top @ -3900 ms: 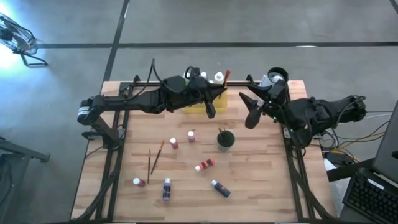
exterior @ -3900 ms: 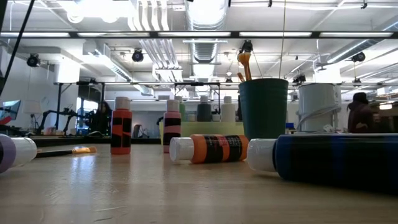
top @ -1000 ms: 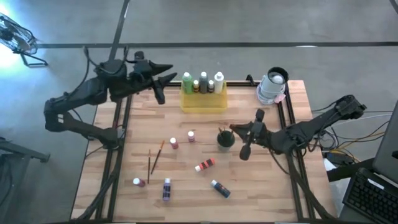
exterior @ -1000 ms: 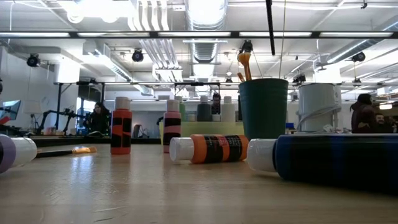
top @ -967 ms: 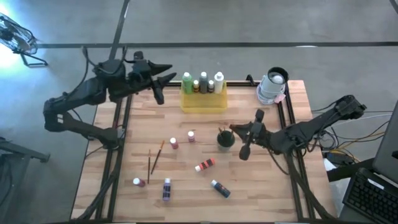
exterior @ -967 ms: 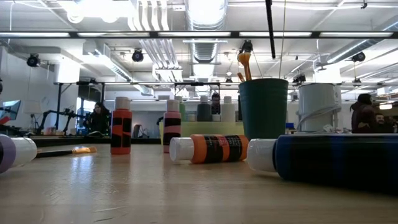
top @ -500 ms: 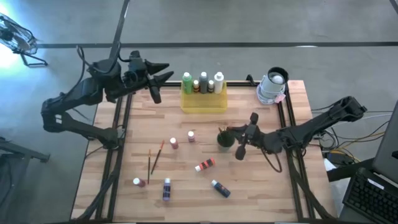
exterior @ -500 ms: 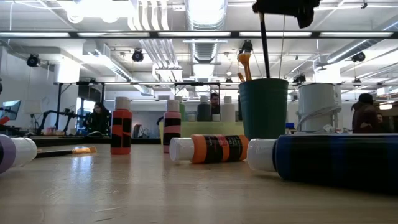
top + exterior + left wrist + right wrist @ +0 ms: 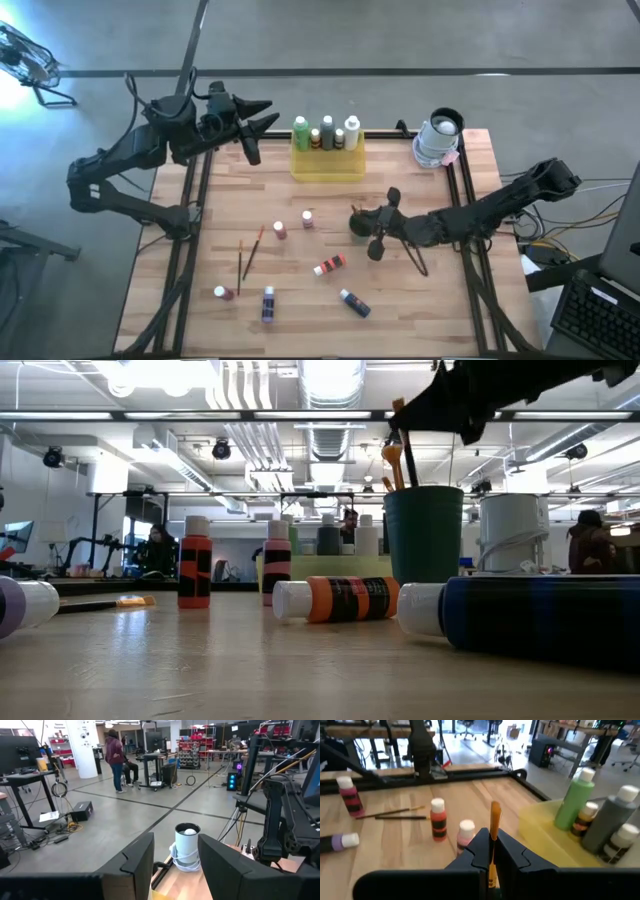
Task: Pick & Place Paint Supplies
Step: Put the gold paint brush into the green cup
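Observation:
My right gripper (image 9: pixel 372 230) is just right of the dark green cup (image 9: pixel 360 222) and is shut on a thin paintbrush (image 9: pixel 495 817). Another brush (image 9: pixel 392 458) stands in the cup. Loose paint bottles lie or stand on the wood: red ones (image 9: pixel 280 231) (image 9: pixel 329 265), a pink one (image 9: pixel 308 217), a blue one (image 9: pixel 354 302) and a purple one (image 9: pixel 268 304). Two brushes (image 9: pixel 250 250) lie flat at the left. My left gripper (image 9: pixel 262 112) hangs open and high over the table's far left corner, holding nothing. My right gripper pinches the brush's orange bristle end between its two fingertips. The fingers come nearly level from the table's right and lie across the brush. The brush stands about upright, and its dark lower part (image 9: pixel 408 460) reaches down to the cup's mouth.
A yellow tray (image 9: pixel 328 165) with several upright bottles stands at the far edge. A white open container sits at the far right corner. Black rails run along both sides of the table. Bare wood lies between the tray and the loose bottles.
My right gripper has come down and toward the table's left, up to the cup, now shut on the brush. The brush has sunk with it toward the cup's mouth.

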{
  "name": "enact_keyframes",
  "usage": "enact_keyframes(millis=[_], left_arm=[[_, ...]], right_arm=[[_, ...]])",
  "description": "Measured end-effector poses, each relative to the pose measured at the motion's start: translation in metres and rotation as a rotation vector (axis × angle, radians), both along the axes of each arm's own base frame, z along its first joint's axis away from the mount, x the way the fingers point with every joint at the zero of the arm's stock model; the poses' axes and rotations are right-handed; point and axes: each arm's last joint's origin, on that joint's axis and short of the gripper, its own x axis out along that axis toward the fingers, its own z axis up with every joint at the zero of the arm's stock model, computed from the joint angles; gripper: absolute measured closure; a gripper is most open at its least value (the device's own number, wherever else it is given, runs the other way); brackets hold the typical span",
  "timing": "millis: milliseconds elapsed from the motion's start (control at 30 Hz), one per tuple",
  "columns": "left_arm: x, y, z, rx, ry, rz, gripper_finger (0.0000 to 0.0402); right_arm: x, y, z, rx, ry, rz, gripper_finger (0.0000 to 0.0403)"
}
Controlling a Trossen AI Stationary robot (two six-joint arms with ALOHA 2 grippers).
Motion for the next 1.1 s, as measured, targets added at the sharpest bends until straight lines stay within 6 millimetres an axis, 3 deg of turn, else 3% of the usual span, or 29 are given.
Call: enact_keyframes(millis=[400,700,1100], left_arm=[[0.0,0.0,0.0,0.0,0.0,0.001,0.0243],[0.0,0.0,0.0,0.0,-0.001,0.001,0.0243],[0.0,0.0,0.0,0.0,-0.003,0.001,0.0243]], right_arm=[[0.019,0.0,-0.04,0.042,0.101,-0.028,0.0394],[0.019,-0.001,-0.041,0.049,0.104,-0.035,0.0389],[0.015,-0.002,-0.04,0.035,0.132,-0.033,0.0318]])
